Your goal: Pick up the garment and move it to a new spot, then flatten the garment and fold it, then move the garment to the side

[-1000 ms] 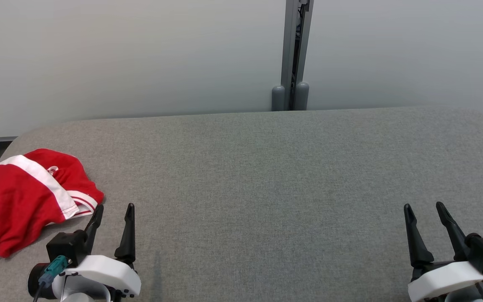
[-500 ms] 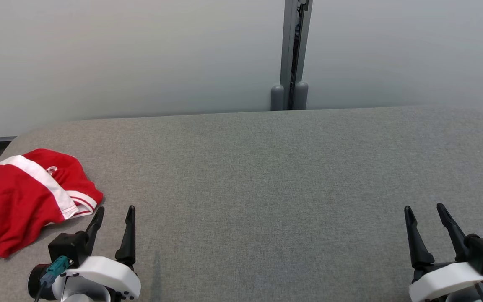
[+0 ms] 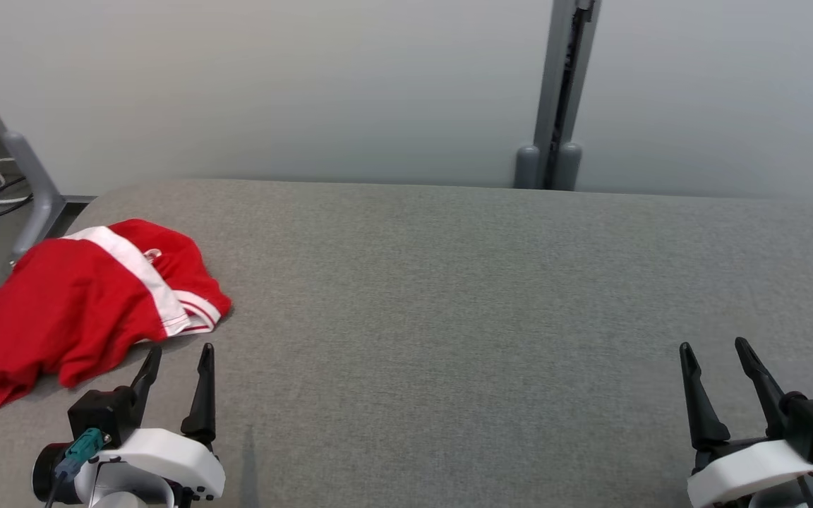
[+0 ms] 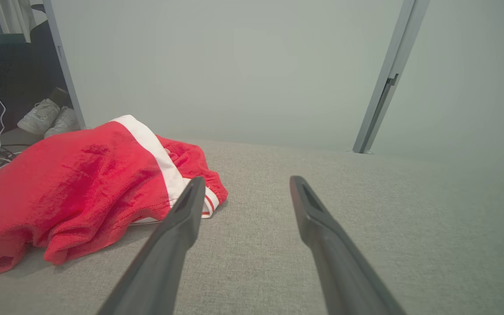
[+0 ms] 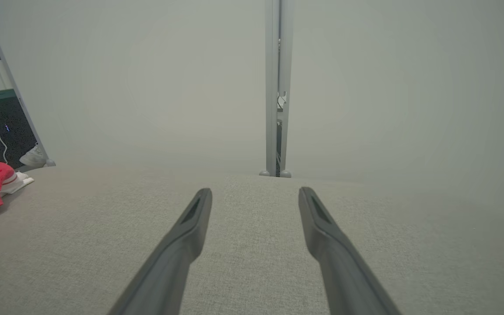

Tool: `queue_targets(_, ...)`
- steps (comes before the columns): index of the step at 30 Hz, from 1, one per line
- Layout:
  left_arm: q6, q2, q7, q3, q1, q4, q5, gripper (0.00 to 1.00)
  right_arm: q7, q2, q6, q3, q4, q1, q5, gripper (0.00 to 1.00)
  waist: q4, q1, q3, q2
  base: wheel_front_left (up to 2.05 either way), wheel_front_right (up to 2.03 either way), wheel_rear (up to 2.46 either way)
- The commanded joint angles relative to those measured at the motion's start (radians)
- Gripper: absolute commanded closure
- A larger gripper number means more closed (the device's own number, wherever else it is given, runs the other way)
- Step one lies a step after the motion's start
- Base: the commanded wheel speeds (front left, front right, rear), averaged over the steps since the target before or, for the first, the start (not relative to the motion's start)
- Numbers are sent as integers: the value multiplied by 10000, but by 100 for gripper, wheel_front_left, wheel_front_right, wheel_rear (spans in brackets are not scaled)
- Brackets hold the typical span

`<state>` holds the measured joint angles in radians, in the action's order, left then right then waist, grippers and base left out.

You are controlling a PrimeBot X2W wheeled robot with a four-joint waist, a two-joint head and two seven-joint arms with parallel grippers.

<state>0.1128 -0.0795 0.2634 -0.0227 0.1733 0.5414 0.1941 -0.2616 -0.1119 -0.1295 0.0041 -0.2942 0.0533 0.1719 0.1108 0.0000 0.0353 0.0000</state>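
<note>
- The left gripper (image 3: pixel 181 349) held its jaws spread wide and empty near the front edge of the surface (image 3: pixel 449 282), its tips just short of the garment (image 3: pixel 75 310).
- The right gripper (image 3: pixel 713 344) was likewise spread and empty near the front-right corner, well apart from the cloth.
- The garment, red with a white band, lay crumpled and untouched along the surface's left edge.
- The step in hand looked like the first pick-up. It would go best with the left jaws closing over a raised fold near the striped hem (image 4: pixel 208 201), then lifting clear before carrying toward the middle.
- The left wrist view showed the folds up close, and white shoes (image 4: pixel 46 118) on the floor beyond the left edge.
- The head view showed the bare middle for laying out.
</note>
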Motion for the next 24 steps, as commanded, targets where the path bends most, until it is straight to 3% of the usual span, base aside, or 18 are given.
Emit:
queue_targets(1, -65, -112, 7, -98, 183, -38, 3, 0, -58, -60, -22, 49, 148, 44, -180, 0, 660, 0, -17, 0, 0, 0, 0)
queue_targets(11, -205, -326, 3, -333, -37, -206, 79, 0, -56, 136, -21, 243, 376, 88, -378, 0, 2425, 0, -23, 0, 0, 0, 0)
queue_targets(24, -219, -441, 1, -398, -115, -164, 204, 0, -56, 201, -21, 516, 403, 187, -654, 0, 3262, 0, -87, 0, 0, 0, 0)
